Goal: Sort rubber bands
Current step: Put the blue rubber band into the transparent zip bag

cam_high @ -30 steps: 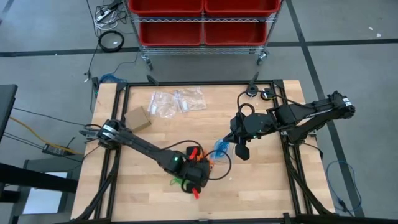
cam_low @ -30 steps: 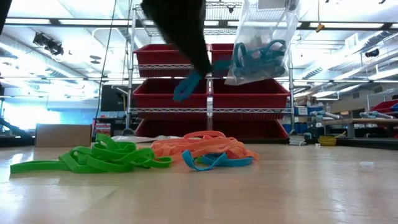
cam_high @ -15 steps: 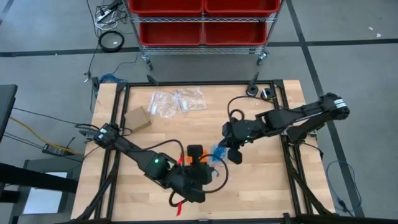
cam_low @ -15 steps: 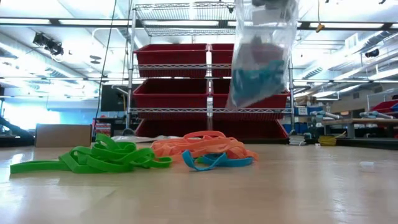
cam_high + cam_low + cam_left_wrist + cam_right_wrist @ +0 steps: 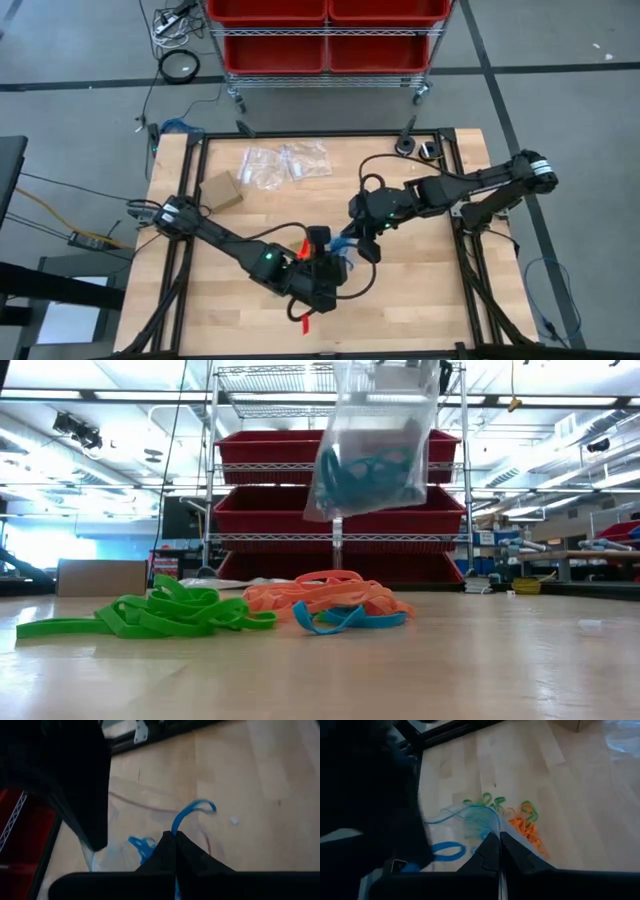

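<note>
Rubber bands lie in loose heaps on the wooden table: green ones point(image 5: 150, 615), orange ones point(image 5: 325, 595) and a few blue ones point(image 5: 345, 618). A clear plastic bag point(image 5: 375, 450) with blue bands inside hangs well above them, and my right gripper point(image 5: 352, 245) is shut on it. My left gripper point(image 5: 320, 240) is raised just beside the bag and is shut on a single blue rubber band point(image 5: 192, 812). In the high view my left arm hides most of the heaps. My left gripper pinches the blue rubber band between its two shut fingertips point(image 5: 172, 836). A curled loop point(image 5: 197, 807) of it sticks out past the tips. The fingers slant down toward the table's far edge. The band is lifted clear of the table. My right gripper pinches the clear bag at its upper edge point(image 5: 487, 822) between its shut fingers, slanting down from the table's right side. The bag hangs below the fingers, clear of the table. The blue bands point(image 5: 365, 465) sit in its lower part.
Two more clear bags point(image 5: 285, 163) and a small cardboard box point(image 5: 221, 190) lie near the far left of the table. A rack of red bins point(image 5: 325, 35) stands beyond the far edge. Black frame rails run along the table's sides.
My right gripper has carried the bag toward the table's left, and the bag has swung as it went. My left gripper has risen with the blue band, leaving the low view. It has turned toward the far edge and now stands beside the bag.
</note>
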Controlling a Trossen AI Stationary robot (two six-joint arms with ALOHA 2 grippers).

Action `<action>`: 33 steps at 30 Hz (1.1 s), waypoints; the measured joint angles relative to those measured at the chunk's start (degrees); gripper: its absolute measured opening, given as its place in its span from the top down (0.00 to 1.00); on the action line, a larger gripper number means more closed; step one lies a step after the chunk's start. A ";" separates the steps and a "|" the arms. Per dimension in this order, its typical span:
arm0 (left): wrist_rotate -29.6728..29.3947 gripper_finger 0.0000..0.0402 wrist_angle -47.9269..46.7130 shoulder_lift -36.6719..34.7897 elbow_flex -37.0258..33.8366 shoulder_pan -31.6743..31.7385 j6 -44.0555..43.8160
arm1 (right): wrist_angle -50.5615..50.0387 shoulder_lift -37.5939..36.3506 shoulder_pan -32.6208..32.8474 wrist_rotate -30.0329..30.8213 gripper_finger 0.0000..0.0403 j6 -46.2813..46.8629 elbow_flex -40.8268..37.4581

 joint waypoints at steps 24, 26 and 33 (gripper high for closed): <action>-3.80 0.72 3.00 -0.50 2.27 -1.57 1.07 | -1.76 -0.19 -0.20 -0.23 1.00 -0.15 0.00; -4.54 0.72 2.73 -0.50 3.95 -2.69 1.62 | -3.39 -0.43 -0.83 0.73 1.00 -0.55 0.00; -6.27 0.72 -1.31 -0.58 6.55 -8.87 -4.37 | -8.65 -4.73 -3.85 4.75 1.00 -1.79 0.00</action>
